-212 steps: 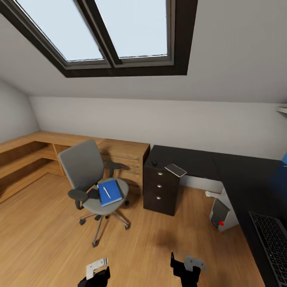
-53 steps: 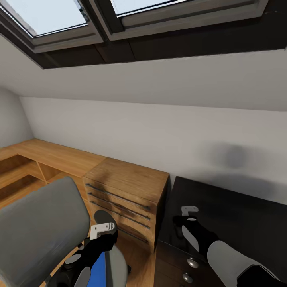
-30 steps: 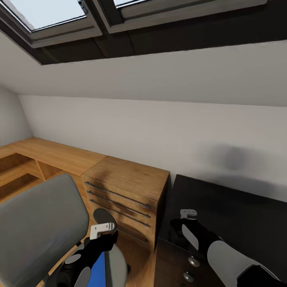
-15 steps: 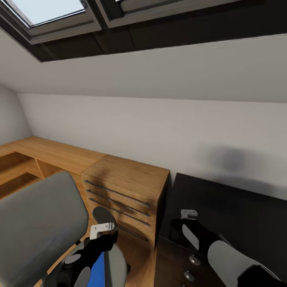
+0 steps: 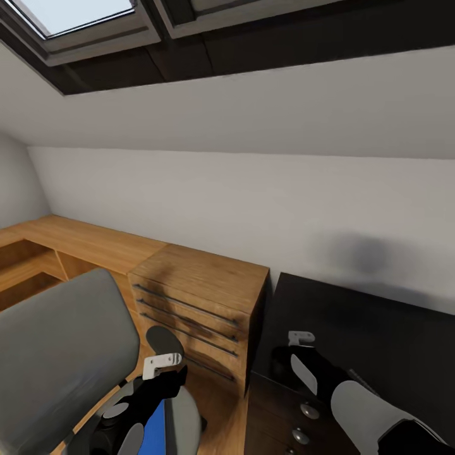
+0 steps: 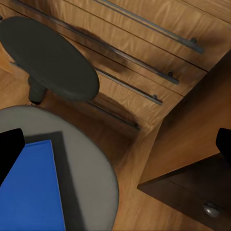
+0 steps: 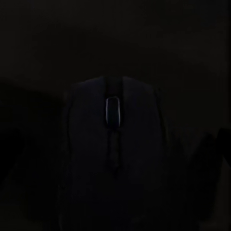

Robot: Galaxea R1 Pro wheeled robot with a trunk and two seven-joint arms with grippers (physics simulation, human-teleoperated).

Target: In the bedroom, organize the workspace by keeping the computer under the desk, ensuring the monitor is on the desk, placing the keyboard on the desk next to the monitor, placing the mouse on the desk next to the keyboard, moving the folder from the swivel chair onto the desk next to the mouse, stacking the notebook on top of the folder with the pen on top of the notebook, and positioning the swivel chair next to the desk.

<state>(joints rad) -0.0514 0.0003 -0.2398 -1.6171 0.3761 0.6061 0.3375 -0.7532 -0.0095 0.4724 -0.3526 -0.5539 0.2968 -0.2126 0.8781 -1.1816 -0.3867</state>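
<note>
mouse (image 7: 113,144) front and centre in the right wrist view, very close, lying on the black desk (image 5: 379,328). dark rounded body, pale scroll wheel down the middle, barely standing out from the glossy top in that gloom. hidden under the right gripper (image 5: 292,360) in the head view, near the desk's end by the light wooden cabinet (image 5: 202,291).

not much changed over the last couple of seconds: right arm still hanging over that same corner of the desk, whole head view drifted a touch, so just the camera moving. compared with seven seconds back, way closer in, chair and desk corner now right under the arms. reads like lining up for a mouse grab, not closing yet as far as can be judged.

right gripper: dark finger shapes faintly at the edges of its wrist view, wide of the mouse, but too murky to call, so can't tell how far open or whether touching.

left gripper (image 5: 165,373): fingertips at opposite edges of its wrist view, spread wide, holding nothing, hovering over the swivel chair (image 6: 86,159) seat. blue folder (image 6: 29,192) flat on the seat, black armrest (image 6: 48,57) just beyond.

folder not moved to the desk yet.
</note>
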